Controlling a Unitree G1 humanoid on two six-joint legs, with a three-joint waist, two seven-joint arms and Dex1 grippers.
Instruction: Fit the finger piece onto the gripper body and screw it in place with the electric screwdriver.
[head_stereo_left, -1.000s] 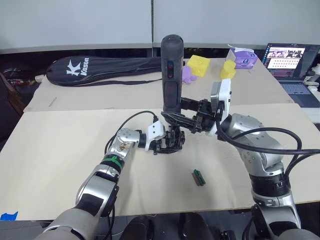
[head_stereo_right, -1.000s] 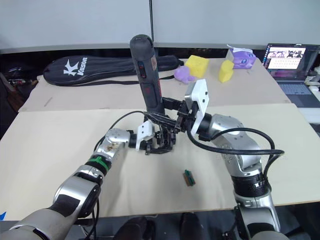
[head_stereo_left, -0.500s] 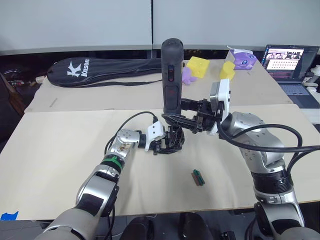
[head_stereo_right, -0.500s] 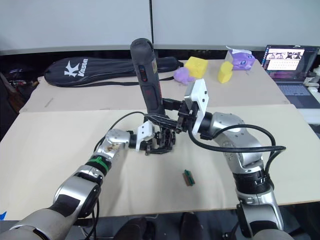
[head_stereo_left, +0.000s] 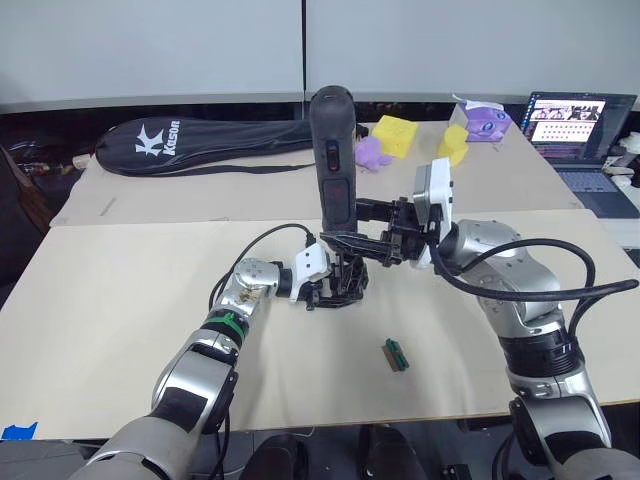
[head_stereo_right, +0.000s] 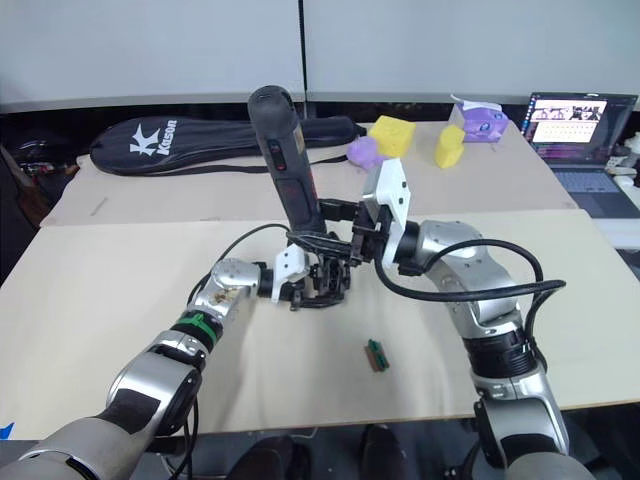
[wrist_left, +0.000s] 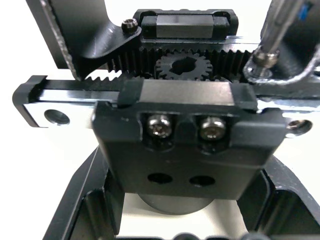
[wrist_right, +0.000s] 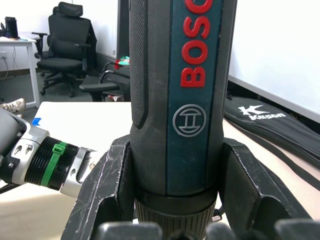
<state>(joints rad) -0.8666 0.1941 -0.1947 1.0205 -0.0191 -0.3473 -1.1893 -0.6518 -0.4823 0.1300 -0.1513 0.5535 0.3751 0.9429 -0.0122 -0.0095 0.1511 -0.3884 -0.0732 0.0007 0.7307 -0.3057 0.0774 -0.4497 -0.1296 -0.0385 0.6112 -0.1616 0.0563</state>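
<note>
On a pale beige worktop (head_stereo_left: 120, 300), the robot's left gripper (head_stereo_left: 322, 285) clamps its fingers on the small black mechanical gripper body (head_stereo_left: 345, 280), holding it steady near the middle of the surface so it cannot turn under the tool. The left wrist view shows this body up close: a toothed rack, a central gear and a black block (wrist_left: 175, 145) with two screws already seated. Whether that block is the finger piece cannot be told.

The right gripper (head_stereo_left: 370, 232) grips the thick black cylindrical electric screwdriver with red markings (head_stereo_left: 333, 150) around its lower barrel, keeping it nearly upright directly above the body. Its thin metal bit (wrist_left: 272, 32) meets a screw head at the body's far edge, which suggests that fastening is in hand.

A small green rectangular block (head_stereo_left: 396, 354) lies apart on the worktop, nearer the robot.
</note>
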